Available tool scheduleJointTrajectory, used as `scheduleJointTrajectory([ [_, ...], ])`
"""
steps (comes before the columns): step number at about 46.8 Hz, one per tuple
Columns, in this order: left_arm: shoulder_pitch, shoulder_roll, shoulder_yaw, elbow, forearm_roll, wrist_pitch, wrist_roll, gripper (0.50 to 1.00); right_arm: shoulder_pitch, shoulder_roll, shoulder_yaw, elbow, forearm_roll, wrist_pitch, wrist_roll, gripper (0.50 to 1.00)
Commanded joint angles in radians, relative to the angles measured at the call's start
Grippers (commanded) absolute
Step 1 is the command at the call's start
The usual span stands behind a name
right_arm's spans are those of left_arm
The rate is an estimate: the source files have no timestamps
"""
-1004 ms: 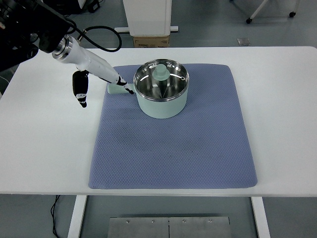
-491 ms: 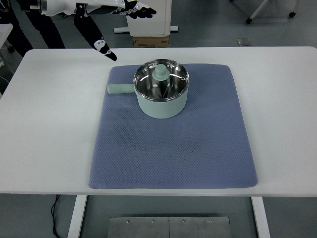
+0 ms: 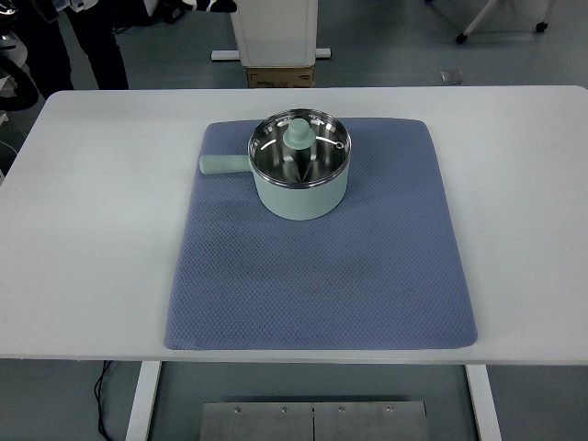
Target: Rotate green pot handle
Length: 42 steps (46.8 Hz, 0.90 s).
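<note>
A light green pot with a shiny steel inside stands upright on the far middle of a blue-grey mat. Its short green handle points to the left, lying over the mat's left edge region. A green knob shows at the pot's mouth. Only a small white and black sliver of my left hand shows at the picture's top edge, far above and behind the pot and touching nothing. The right arm is out of view.
The mat lies on a white table. Beyond the far edge stand a white cabinet base with a cardboard box under it, and dark upright shapes at top left.
My left hand was beside the pot's handle one second ago; it has lifted up and back, almost out of the picture. The pot and its handle have not moved.
</note>
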Motion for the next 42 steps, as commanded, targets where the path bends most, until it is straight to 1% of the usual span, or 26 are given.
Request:
scheduleJointTrajectory([
  [1, 0.03, -0.004, -0.002, 0.008, -0.104, 0.03, 0.0, 1.0, 0.0, 0.0, 0.0, 0.0, 0.0, 0.0, 0.0, 1.0],
  [9, 0.117, -0.017, -0.021, 0.012, -0.281, 0.114, 0.0, 1.0, 0.0, 0.0, 0.0, 0.0, 0.0, 0.0, 0.0, 1.0],
  [14, 0.176, -0.057, -0.051, 0.012, -0.328, 0.154, 0.0, 1.0, 0.0, 0.0, 0.0, 0.0, 0.0, 0.0, 0.0, 1.0],
  [19, 0.245, -0.086, -0.12, 0.024, -0.379, 0.197, 0.0, 1.0, 0.0, 0.0, 0.0, 0.0, 0.0, 0.0, 0.0, 1.0],
  [25, 0.326, -0.137, -0.234, 0.063, -0.393, 0.225, 0.0, 1.0, 0.0, 0.0, 0.0, 0.0, 0.0, 0.0, 0.0, 1.0],
  [32, 0.407, -0.18, -0.338, 0.109, -0.393, 0.292, 0.0, 1.0, 0.0, 0.0, 0.0, 0.0, 0.0, 0.0, 0.0, 1.0],
  [37, 0.459, -0.211, -0.4, 0.144, -0.394, 0.326, 0.0, 1.0, 0.0, 0.0, 0.0, 0.0, 0.0, 0.0, 0.0, 1.0],
  [42, 0.513, -0.257, -0.47, 0.198, -0.394, 0.353, 0.0, 1.0, 0.0, 0.0, 0.0, 0.0, 0.0, 0.0, 0.0, 1.0],
])
